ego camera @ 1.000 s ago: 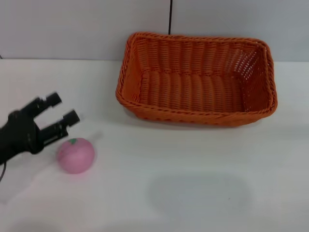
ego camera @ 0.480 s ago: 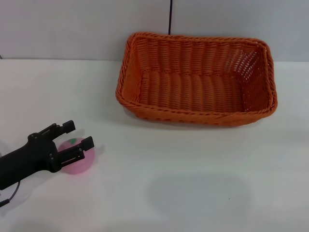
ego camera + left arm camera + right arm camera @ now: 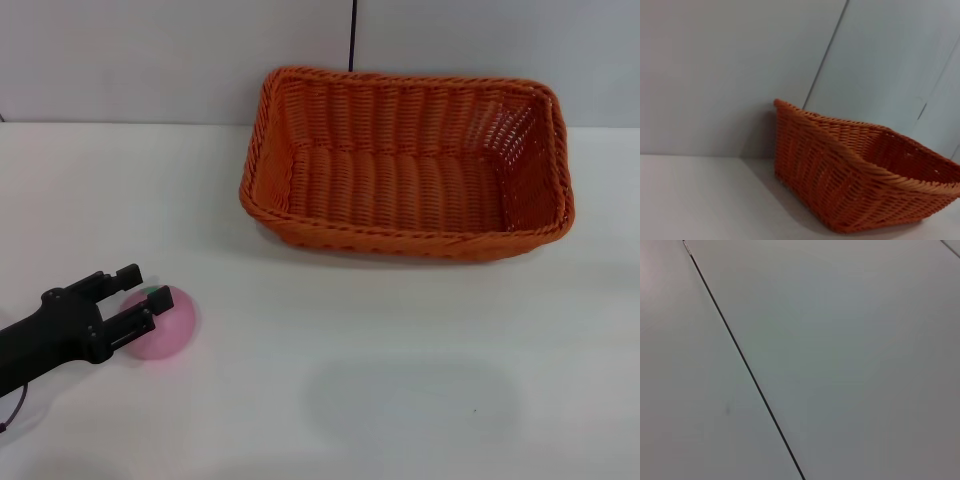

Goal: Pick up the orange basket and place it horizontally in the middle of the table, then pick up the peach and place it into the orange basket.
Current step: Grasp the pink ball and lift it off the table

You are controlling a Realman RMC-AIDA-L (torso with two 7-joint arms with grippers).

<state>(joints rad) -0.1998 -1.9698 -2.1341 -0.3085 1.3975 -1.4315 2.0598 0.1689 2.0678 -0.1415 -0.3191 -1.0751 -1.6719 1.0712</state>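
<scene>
The left hand (image 3: 133, 300) sits low on the desk (image 3: 400, 380), its fingers spread at the peach's back left part. The peach rests on the desk well apart from the basket (image 3: 405, 165), which stands empty at the desk's far edge.

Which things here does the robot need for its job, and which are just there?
Needed:
- peach, on the table
- orange basket, at the table's far side
- left gripper, open, its fingers at the peach's back left part

Just there:
- grey wall with a dark seam
</scene>
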